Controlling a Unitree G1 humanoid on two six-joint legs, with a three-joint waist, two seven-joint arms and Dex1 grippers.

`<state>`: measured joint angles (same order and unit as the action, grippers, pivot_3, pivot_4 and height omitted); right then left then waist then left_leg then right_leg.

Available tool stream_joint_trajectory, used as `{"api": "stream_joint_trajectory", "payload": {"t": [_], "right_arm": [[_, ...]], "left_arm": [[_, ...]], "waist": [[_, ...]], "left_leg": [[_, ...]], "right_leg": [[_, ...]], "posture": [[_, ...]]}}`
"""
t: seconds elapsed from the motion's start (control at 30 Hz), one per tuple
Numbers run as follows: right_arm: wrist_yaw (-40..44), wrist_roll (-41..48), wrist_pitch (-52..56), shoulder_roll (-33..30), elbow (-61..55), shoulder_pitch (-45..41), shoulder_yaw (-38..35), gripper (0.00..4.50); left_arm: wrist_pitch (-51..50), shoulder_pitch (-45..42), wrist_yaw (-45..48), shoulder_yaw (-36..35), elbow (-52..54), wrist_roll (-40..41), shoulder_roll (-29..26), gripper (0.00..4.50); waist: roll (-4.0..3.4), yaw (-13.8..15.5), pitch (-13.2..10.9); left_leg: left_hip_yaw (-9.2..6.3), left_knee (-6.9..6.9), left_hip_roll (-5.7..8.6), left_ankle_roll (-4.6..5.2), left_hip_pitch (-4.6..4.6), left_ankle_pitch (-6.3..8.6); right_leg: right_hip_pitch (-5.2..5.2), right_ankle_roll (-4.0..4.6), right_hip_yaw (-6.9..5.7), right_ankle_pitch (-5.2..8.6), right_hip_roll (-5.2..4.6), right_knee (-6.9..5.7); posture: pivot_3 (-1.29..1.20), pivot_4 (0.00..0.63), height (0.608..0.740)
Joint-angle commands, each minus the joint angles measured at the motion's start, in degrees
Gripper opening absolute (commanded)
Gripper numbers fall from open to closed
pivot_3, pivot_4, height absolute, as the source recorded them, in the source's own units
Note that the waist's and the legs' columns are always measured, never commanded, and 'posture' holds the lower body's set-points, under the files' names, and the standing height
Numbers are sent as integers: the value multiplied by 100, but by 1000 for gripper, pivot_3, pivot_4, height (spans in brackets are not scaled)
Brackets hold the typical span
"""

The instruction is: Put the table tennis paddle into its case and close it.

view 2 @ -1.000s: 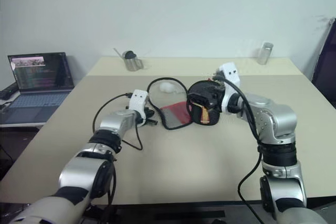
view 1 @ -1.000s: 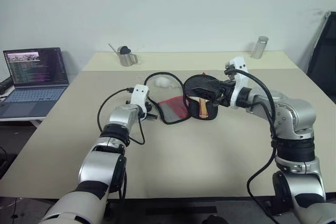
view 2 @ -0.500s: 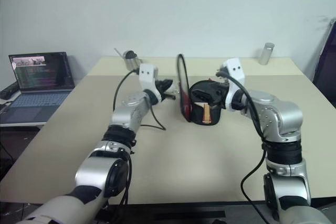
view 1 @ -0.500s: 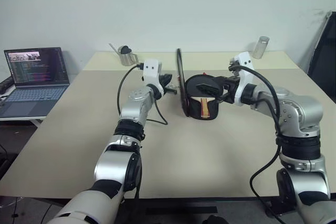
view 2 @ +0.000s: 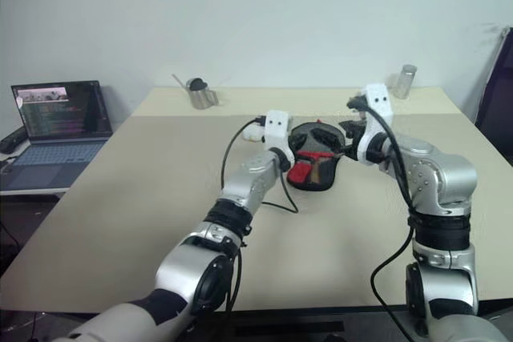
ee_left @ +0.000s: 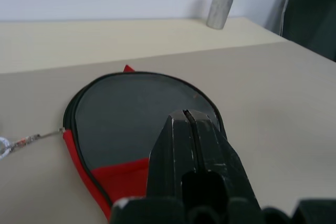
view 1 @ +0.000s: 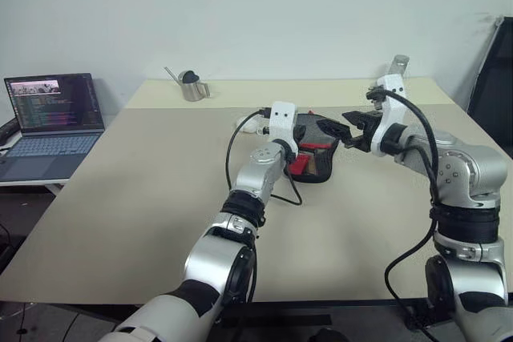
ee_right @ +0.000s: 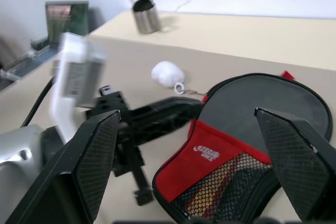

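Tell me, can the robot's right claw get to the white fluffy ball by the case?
Probably not easily. The white ball lies beyond the case, and the left claw and its arm stretch across between it and the open right claw.

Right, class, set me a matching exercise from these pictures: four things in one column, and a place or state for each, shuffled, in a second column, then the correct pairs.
Things:
1. case
2. left gripper
3. right gripper
4. laptop

Places or states:
A. fingers spread wide
B. open, on a side surface left of the table
C. fingers pressed shut, over the case
D. lying flat on the table, flap folded over, between the two grippers

Pairs: 1-D, 2-C, 3-A, 4-B
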<state>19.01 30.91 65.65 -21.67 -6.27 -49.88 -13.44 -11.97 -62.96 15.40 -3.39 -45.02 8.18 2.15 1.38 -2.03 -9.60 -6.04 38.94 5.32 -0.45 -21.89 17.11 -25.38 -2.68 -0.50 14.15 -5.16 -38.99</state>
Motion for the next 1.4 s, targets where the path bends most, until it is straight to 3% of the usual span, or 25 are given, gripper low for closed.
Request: {"api": "stream_joint_trajectory", "payload": {"t": [0.03, 0.17, 0.27, 0.5, 0.63, 0.8, 0.93, 1.27, 1.4], "right_arm": [[-799, 101, 291, 509, 450, 12, -803, 4500], [-1726, -6, 181, 1182, 1529, -76, -1584, 4500], [-1898, 80, 23, 1362, 1998, -109, -1854, 4500], [-2059, 406, -269, 1511, 3089, -256, -2461, 4500], [-2018, 531, -443, 1531, 3587, -318, -2501, 4500], [-1926, 632, -626, 1705, 3943, -388, -2373, 4500], [-1848, 681, -811, 1917, 4172, -523, -2236, 4500], [-1687, 696, -1103, 2258, 4348, -643, -1870, 4500], [-1759, 644, -1225, 2140, 4419, -580, -1836, 3591]], "left_arm": [[-180, 149, 1161, -11, 1236, 354, -722, 11], [-1578, 1037, 2806, 77, 3051, 1072, -2222, 11], [-2437, 1489, 3128, -117, 3769, 1511, -2935, 620], [-3237, 2471, 3596, -429, 4789, 1993, -4064, 3078], [-3494, 2890, 3509, -552, 5191, 2157, -4304, 4464], [-3646, 3087, 3270, -630, 5496, 2286, -4290, 4464], [-3212, 3102, 2878, -564, 5491, 1899, -4296, 4464], [-3267, 3335, 2859, -520, 5838, 1986, -4383, 4464], [-3244, 3340, 2796, -505, 5863, 1949, -4371, 4500]], "waist": [[-2, -32, 1], [-15, -78, 8], [-19, -101, 7], [-19, -53, 7], [-19, -93, 7], [-16, -124, 9], [-16, -186, 10], [-17, -262, 10], [-17, -262, 9]], "left_leg": [[3, -2, -3, 0, 3, 0], [2, -4, -3, -2, 8, -1], [-3, -5, -1, -2, 4, -2], [-12, -1, 2, -1, 5, -2], [-10, -3, 0, -1, 10, -1], [-9, 0, -3, 0, 23, -1], [2, -3, -12, 0, 36, -1], [6, -8, -16, 0, 37, -1], [6, -8, -15, 0, 37, -2]], "right_leg": [[-1, 3, 5, -2, 2, -1], [0, 5, 10, -3, 4, 0], [-2, 5, 8, -3, 4, 2], [6, 5, 1, -3, 3, 6], [8, 5, 2, -2, 4, 5], [21, 10, 4, -6, 7, 1], [24, 14, 12, -9, 14, -2], [21, 17, 18, -11, 18, 2], [21, 17, 17, -11, 17, 2]], "posture": [[0, 150, 740], [0, 150, 740], [0, 150, 740], [0, 150, 740], [0, 150, 740], [0, 150, 740], [0, 150, 740], [0, 150, 740], [0, 150, 740]]}}
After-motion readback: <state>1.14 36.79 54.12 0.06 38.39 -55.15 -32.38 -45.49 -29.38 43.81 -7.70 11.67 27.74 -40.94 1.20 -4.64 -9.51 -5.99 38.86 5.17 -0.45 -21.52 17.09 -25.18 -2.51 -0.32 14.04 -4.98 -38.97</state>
